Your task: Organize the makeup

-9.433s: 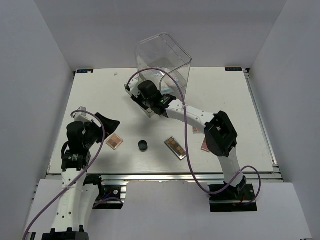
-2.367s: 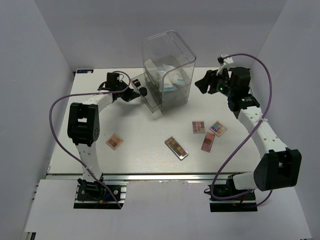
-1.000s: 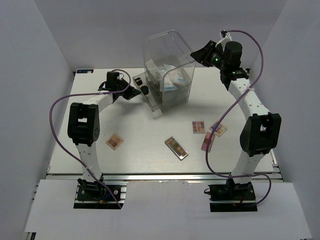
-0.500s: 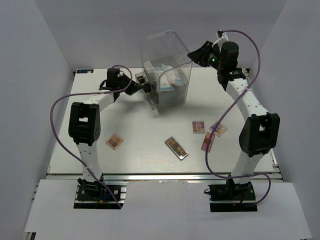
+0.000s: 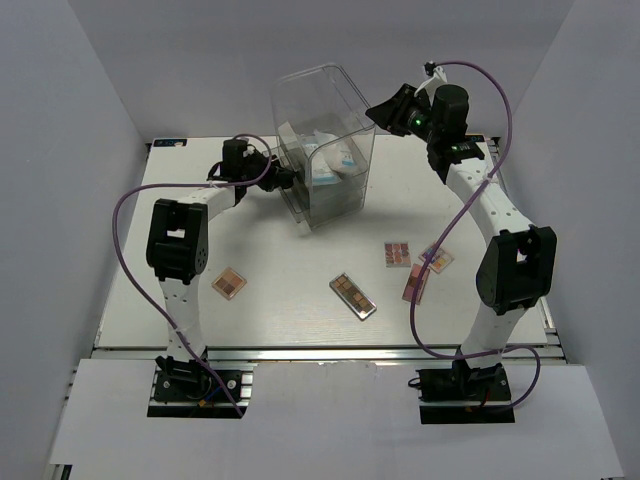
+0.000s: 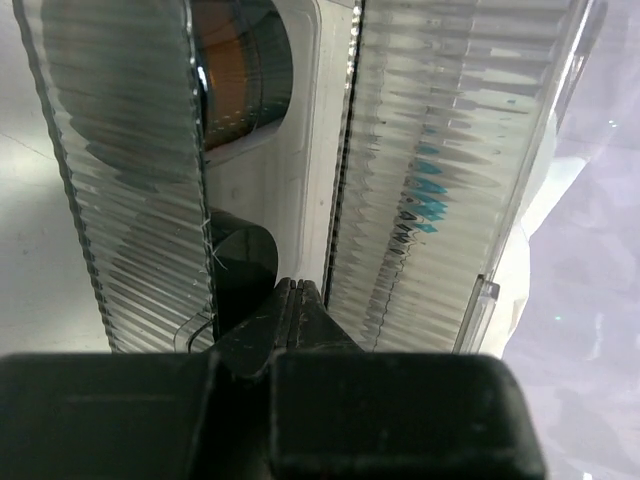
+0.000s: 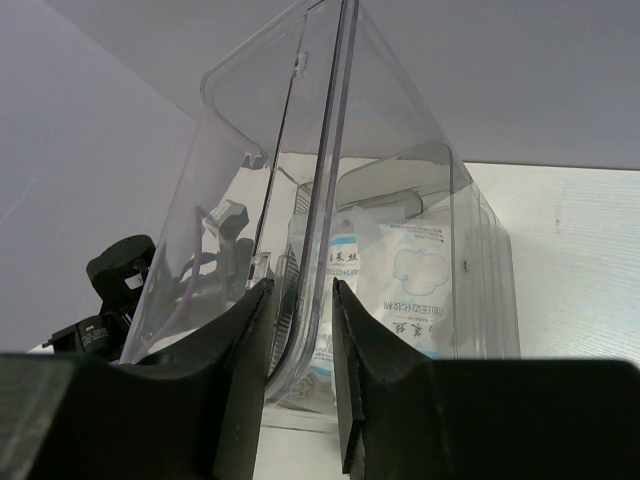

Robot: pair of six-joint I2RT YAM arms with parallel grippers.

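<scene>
A tall clear drawer box leans over at the back of the table. Two white packets lie inside it and show through its wall. My right gripper is shut on the box's top rim, one finger on each side of the clear wall. My left gripper is shut and empty, its tips reaching into the open drawer behind its ribbed front. A dark round shape shows behind the ribs. Several eyeshadow palettes lie on the table: a brown one, a long one and a multicolour one.
Two more palettes lie close together right of centre, under the right arm's reach. The white table is walled by grey panels on three sides. Purple cables loop over both arms.
The box has tipped over to the left and my right gripper has moved right and up to its rim. My left gripper has pushed right, in over the drawer.
</scene>
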